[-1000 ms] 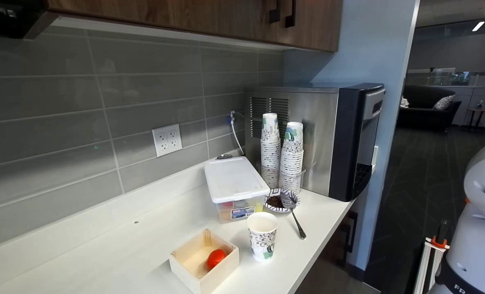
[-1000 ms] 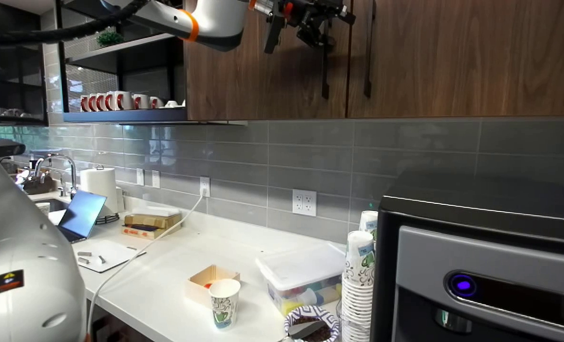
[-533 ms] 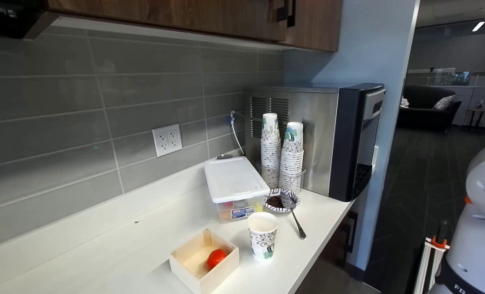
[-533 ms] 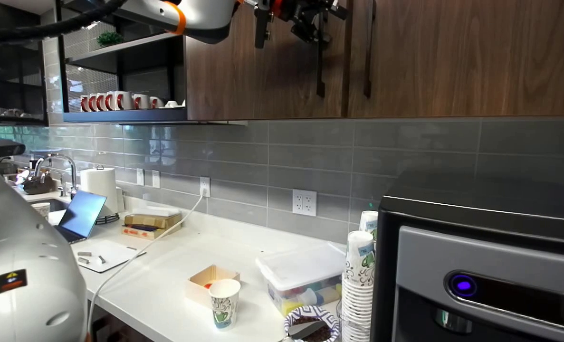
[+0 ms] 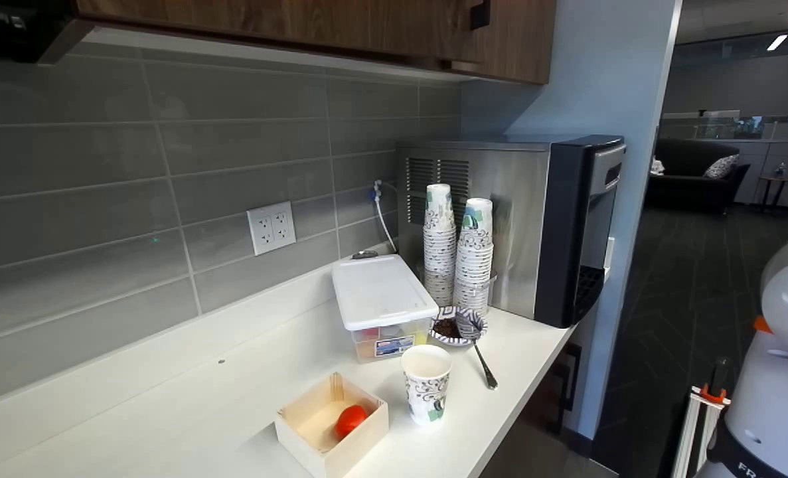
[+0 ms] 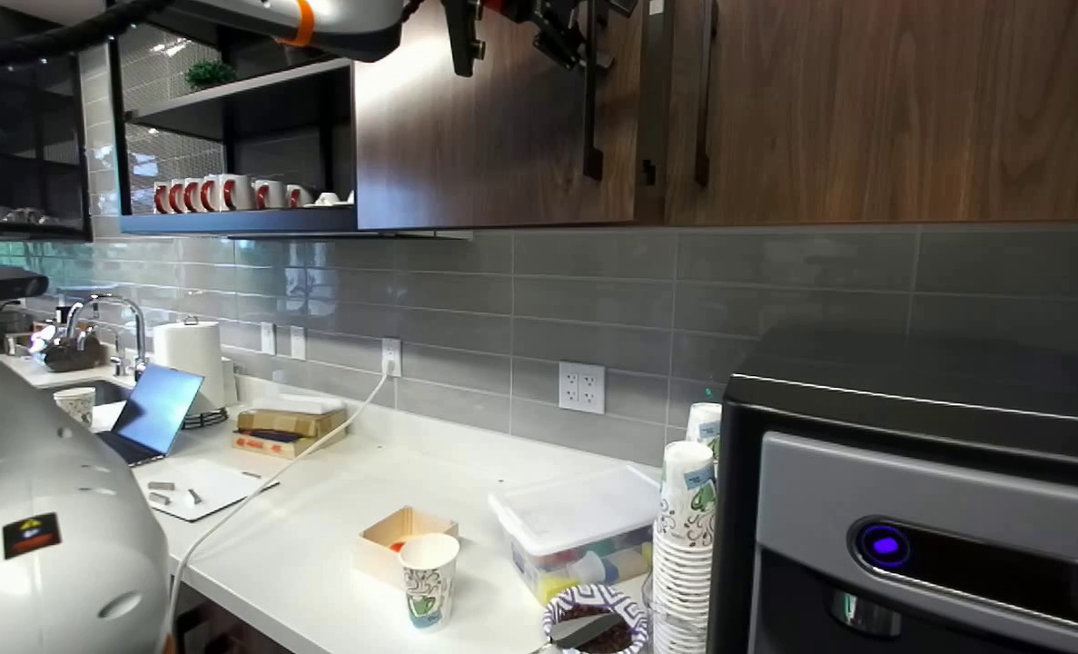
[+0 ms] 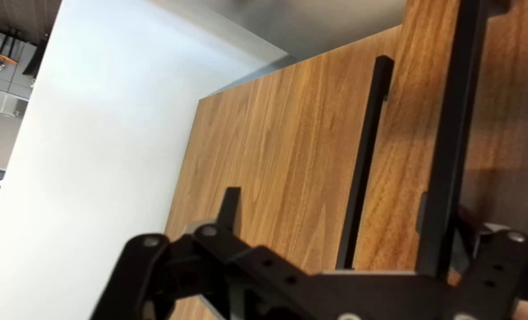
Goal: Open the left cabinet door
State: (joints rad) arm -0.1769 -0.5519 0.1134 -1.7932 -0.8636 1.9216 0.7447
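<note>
The left cabinet door (image 6: 493,136) is dark brown wood grain and stands ajar. A dark gap shows at its right edge in an exterior view. Its underside also shows in an exterior view (image 5: 287,26). Its slim black bar handle (image 6: 593,136) is in both exterior views (image 5: 480,13) and in the wrist view (image 7: 450,133). My gripper (image 6: 531,53) is at the handle with its fingers wide apart. In the wrist view, the gripper (image 7: 326,202) has one finger behind the handle bar and the other finger free in front of the right door. The cabinet's inside is hidden.
The right cabinet door (image 6: 865,109) is shut, its handle (image 7: 366,169) close beside the left door's edge. A pale wall (image 7: 90,133) stands beyond it. An open shelf with mugs (image 6: 239,221) adjoins on the left. Below are a lidded box (image 6: 575,518), cup stacks and a dispenser (image 5: 500,219).
The left door has swung from shut to ajar. Its handle and my gripper have moved outward together, and the gap at the door's right edge has widened.
</note>
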